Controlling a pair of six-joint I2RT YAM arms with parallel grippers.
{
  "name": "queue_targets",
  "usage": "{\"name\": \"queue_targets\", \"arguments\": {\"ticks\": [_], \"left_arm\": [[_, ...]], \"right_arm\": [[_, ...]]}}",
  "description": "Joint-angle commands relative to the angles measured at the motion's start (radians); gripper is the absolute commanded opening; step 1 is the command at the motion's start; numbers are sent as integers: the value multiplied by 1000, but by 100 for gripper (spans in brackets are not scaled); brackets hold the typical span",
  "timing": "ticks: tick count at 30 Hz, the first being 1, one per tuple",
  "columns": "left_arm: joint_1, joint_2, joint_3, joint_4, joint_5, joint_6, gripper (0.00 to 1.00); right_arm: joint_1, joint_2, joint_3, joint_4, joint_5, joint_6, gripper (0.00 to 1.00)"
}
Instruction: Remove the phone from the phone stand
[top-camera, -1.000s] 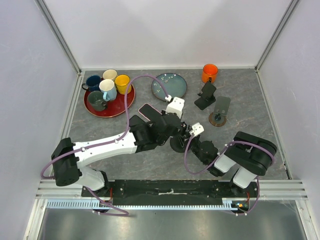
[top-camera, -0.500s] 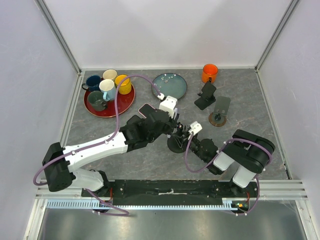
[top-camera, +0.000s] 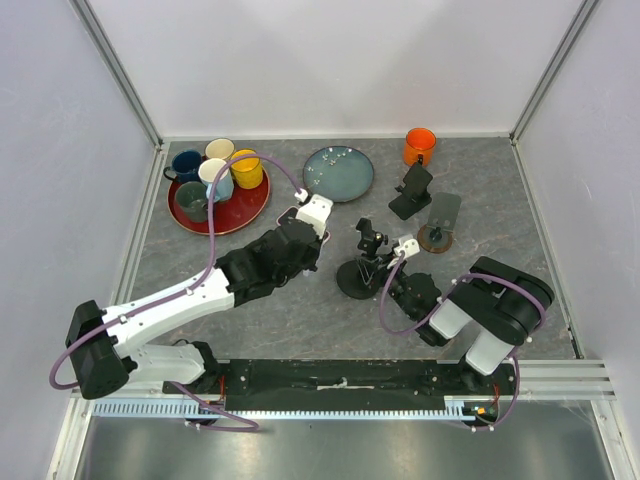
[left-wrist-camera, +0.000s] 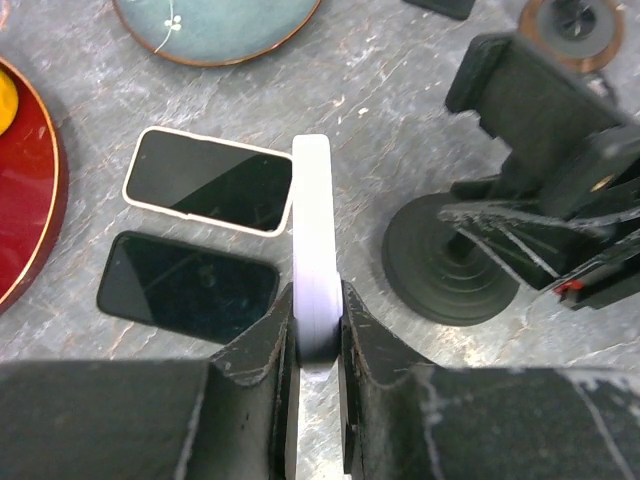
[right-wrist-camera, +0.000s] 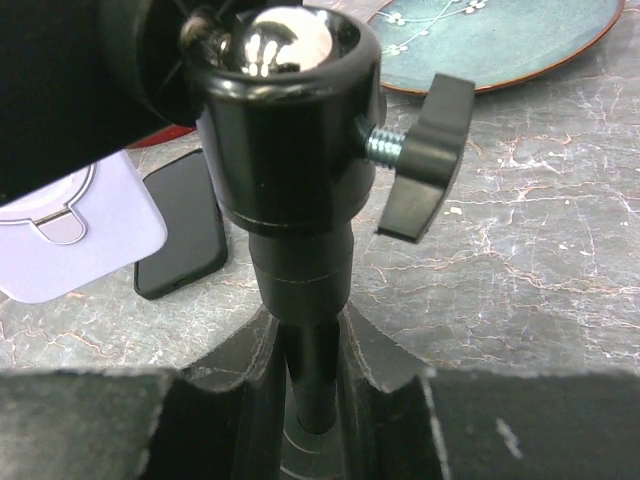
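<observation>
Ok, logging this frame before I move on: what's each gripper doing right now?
Left gripper: closed on the phone, held edge-on.
Right gripper: closed around the post of the phone stand.

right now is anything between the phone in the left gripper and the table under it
Nothing visible. The pale phone, held edge-on in the left gripper, seems to hang over a bare strip of table, with a pale-rimmed phone and a dark phone lying flat close on one side and the stand on the other.
</observation>
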Motion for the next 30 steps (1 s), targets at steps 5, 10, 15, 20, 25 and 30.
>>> {"name": "queue_targets", "arguments": {"ticks": [5,10,15,20,25,30], "left_arm": [[13,-54,-2,14,-139,11,2],[42,-44,40,-138,-305,-157,2],[123,-21,58,-303,-343,-317,2],[185,18,69,-438,-353,-420,2],[246,130,133,-624,-366,-532,2],[257,196,132,-706,-396,-570,2]], "right_arm": [[-8,23,-30,23,38,53,0],[-10,-11,-26,-15,43,36,0],[-10,-27,-18,-39,35,24,0],[-8,-39,-15,-62,32,21,0],[-8,-59,-1,-92,15,18,0],[-8,-82,5,-118,11,10,0]]}}
